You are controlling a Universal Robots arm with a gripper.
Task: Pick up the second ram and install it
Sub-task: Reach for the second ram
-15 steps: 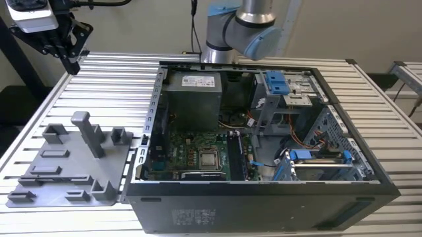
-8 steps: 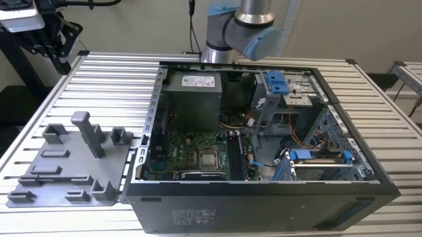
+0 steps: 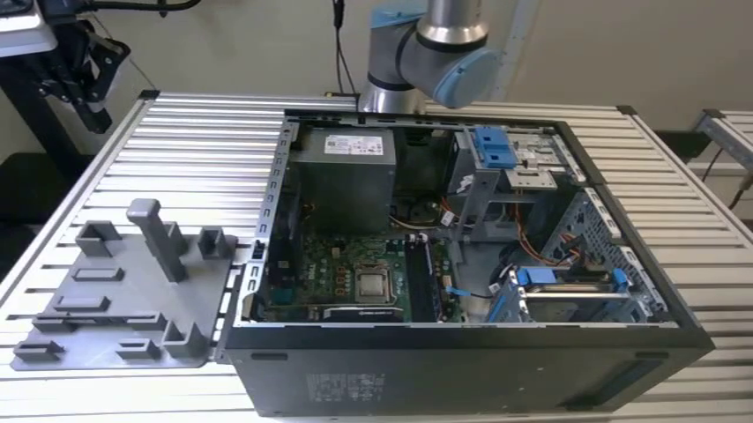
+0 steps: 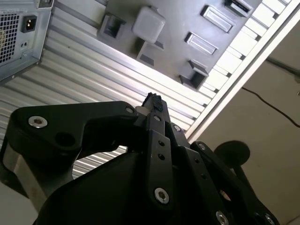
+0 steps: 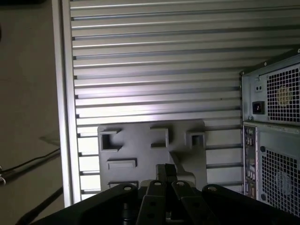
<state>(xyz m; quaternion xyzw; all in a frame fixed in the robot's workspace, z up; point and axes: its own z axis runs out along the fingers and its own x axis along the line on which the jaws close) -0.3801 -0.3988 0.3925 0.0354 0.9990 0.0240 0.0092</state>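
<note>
Above the ribbed aluminium surface point(image 3: 189, 132), well clear of the work, the black, link-armed end effector point(image 4: 153, 103) hangs with its two fingers pressed together, as seen in both wrist views. Below it lies the pale grey plastic holder tray point(image 5: 150, 150), with raised blocks and shallow recesses. It sits just beside the open dark metal computer case point(image 3: 471, 370), presumably so that parts travel only a short way. The case lies on its side with the panel off, giving access from above to the green circuit board point(image 3: 341, 264). Dark, long, narrow strips point(image 3: 418, 280) stand on edge in the board's slots beside the square processor point(image 3: 374, 284). The second ram, a thin dark memory stick, is probably one of them, though I cannot tell for certain. The silver-and-blue arm point(image 3: 438, 53) rises behind the case.
</note>
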